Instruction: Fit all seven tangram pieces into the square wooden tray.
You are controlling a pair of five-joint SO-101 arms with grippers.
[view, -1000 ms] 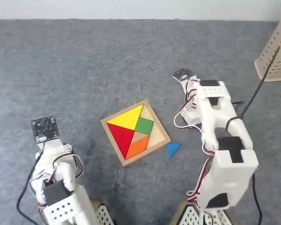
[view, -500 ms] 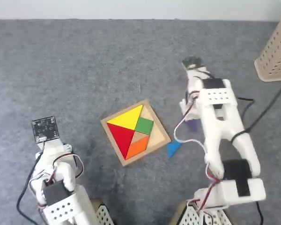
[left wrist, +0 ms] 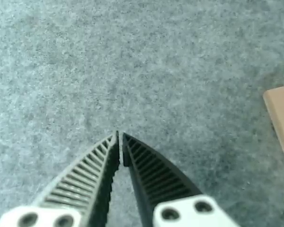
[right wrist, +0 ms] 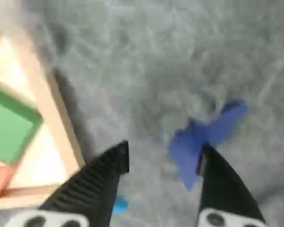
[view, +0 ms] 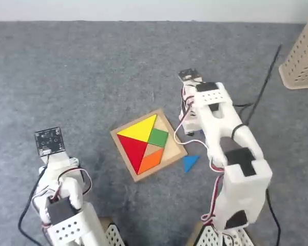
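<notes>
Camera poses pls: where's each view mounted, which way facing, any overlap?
High view: fixed above the table, looking down; tray, left arm, right arm show.
Left wrist view: on the left arm, facing down past the shut left gripper at carpet, tray corner.
Right wrist view: on the right arm, facing down past the open right gripper at a blue-violet piece beside the tray.
Shared: all show the tray.

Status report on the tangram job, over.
Left pincer shut, over carpet. Right pincer open at dark blue piece beside tray. Light blue triangle also outside. Nothing in the way.
</notes>
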